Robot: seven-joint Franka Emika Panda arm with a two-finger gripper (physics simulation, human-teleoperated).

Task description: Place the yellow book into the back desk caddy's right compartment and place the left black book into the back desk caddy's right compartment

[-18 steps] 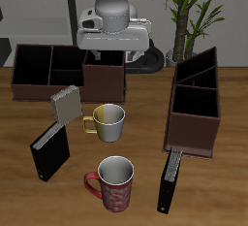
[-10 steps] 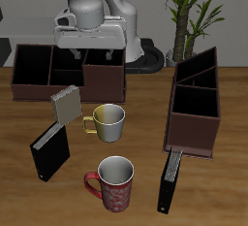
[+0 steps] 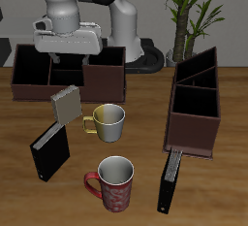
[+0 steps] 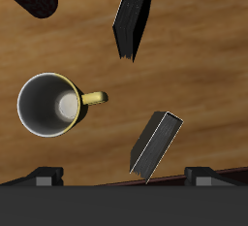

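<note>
From the front, my gripper (image 3: 66,55) hangs over the back desk caddy (image 3: 39,75), the yellow book (image 3: 66,104) standing just in front; at my wrist, fingers (image 4: 41,177) apart, holding nothing, above that book.

no readable text, labels, numbers or brand marks anywhere; books, mugs and caddies show nothing legible in either view.

On the brown wood-grain table (image 3: 136,147) stand a dull tan-yellow book (image 3: 66,103), two black books (image 3: 49,152), a grey yellow-handled mug (image 3: 108,120), a seemingly red-patterned mug (image 3: 115,181) and dark-brown caddies (image 3: 68,70).
</note>
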